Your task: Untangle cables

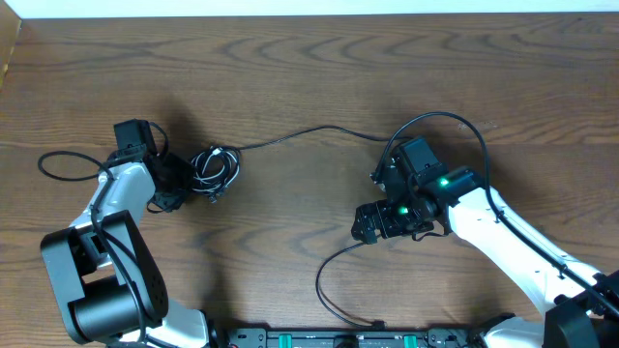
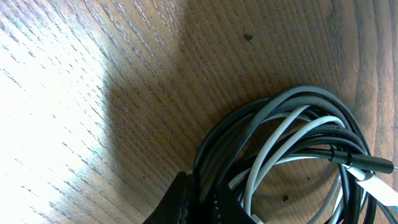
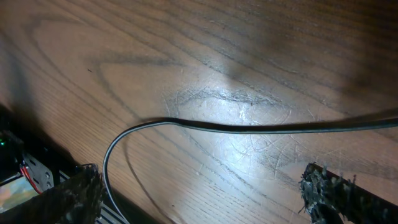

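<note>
**Overhead.** The cable bundle lies on the bench left of centre, wound into a small tight coil. The left hand is at its left edge. One black cord leaves the coil rightward and passes under the right arm. The right hand is well apart from the coil, beside a loose cord that curves toward the near edge. Whether this is a task cord or arm wiring cannot be told here.

**Left wrist.** The left hand is pressed together and appears to pinch black strands at the coil's rim. This view shows a white cord threaded through the black loops, and a plug at the right.

**Right wrist.** The right hand is spread wide and holds nothing. The loose cord lies on the bench just beyond its tips.

**Assessment.** The coil is anchored and separation has not begun. The next move calls for the right hand to close on a free run and draw it away from the anchor. The loops may tighten as it does.
</note>
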You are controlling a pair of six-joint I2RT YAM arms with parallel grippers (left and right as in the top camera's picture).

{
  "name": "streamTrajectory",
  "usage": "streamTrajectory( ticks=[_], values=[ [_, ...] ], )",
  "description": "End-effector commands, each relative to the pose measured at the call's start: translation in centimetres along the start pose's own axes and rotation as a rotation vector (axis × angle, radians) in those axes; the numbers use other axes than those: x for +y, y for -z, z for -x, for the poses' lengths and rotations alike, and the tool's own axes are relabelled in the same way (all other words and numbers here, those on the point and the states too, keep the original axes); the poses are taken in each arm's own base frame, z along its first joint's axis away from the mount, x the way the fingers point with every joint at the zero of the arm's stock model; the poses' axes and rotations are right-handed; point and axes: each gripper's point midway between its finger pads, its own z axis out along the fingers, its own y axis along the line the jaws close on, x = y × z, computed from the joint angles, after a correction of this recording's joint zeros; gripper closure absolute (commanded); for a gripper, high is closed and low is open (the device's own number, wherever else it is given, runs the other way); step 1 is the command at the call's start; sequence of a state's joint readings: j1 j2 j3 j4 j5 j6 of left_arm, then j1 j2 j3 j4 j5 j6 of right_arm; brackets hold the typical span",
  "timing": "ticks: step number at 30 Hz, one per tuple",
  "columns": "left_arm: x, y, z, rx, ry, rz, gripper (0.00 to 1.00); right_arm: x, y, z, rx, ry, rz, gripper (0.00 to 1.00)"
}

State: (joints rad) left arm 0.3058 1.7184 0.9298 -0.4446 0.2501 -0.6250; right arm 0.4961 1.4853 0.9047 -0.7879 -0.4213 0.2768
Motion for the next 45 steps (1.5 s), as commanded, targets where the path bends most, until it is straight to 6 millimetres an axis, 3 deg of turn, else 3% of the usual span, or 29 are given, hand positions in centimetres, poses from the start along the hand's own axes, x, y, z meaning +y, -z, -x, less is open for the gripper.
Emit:
streamTrajectory(
  ticks=[1, 24, 25, 29, 31, 34, 37, 39, 41, 42, 45],
  values=[
    [-0.8, 0.8, 0.8, -0.033, -0.003, -0.024, 0.92, 0.6, 0.4, 0.5, -0.020, 0.029, 0.003, 0.01],
    [-0.8, 0.8, 0.8, -0.032, -0.004, -0.023, 0.92, 0.6, 0.4, 0.5, -0.020, 0.029, 0.003, 0.01],
    [-0.8, 0.8, 0.8, -0.032, -0.004, -0.023, 0.92, 0.9, 0.4, 1.4, -0.055, 0.045, 0.014, 0.01],
    [-0.8, 0.8, 0.8, -0.032, -0.007, -0.023, 0.92, 3.8, 0.8, 2.3, -0.079, 0.035, 0.174, 0.01],
    [-0.8, 0.8, 0.8, -0.032, -0.007, -0.023, 0.92, 6.4, 1.4, 3.3, -0.114, 0.095, 0.309, 0.01],
    [-0.8, 0.8, 0.8, -0.032, -0.007, -0.023, 0.92, 9.7, 2.2, 3.1, -0.108, 0.153, 0.453, 0.01],
    [-0.8, 0.8, 0.8, -0.032, -0.007, -0.023, 0.92, 11.6, 1.8, 2.4, -0.092, 0.196, 0.480, 0.01],
    [-0.8, 0.8, 0.8, -0.032, -0.007, -0.023, 0.92, 12.7, 1.3, 1.6, -0.079, 0.239, 0.481, 0.19],
    [-0.8, 0.8, 0.8, -0.032, -0.007, -0.023, 0.92, 13.5, 0.5, 0.7, -0.059, 0.250, 0.454, 0.43],
    [-0.8, 0.8, 0.8, -0.032, -0.007, -0.023, 0.92, 13.8, 0.0, 0.1, -0.044, 0.235, 0.429, 0.50],
    [-0.8, 0.8, 0.8, -0.032, -0.007, -0.023, 0.92, 13.9, -1.5, -1.8, 0.002, 0.186, 0.336, 0.50]
  ],
)
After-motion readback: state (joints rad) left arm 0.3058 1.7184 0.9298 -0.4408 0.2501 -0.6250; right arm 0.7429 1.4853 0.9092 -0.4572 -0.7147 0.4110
